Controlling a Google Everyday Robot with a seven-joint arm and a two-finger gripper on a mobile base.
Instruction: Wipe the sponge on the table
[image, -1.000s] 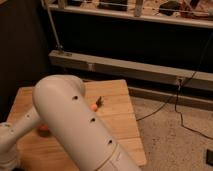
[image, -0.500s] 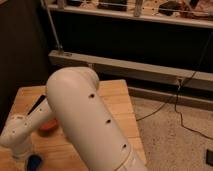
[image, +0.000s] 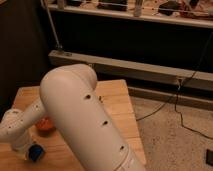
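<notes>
At the lower left, the white arm's end reaches down to the near-left corner of the light wooden table (image: 119, 99). There the gripper (image: 26, 150) sits against a small dark blue sponge (image: 35, 153) down at the tabletop. Whether it is grasping the sponge cannot be told. Just behind lies an orange toy (image: 45, 125). The arm's bulky white shell (image: 85, 115) fills the middle, and speckled floor (image: 175, 145) lies to the right.

I have the gripper (image: 25, 149) low at the table's (image: 116, 97) front-left, against the sponge (image: 35, 153) near the toy (image: 45, 125); the right side is open.
</notes>
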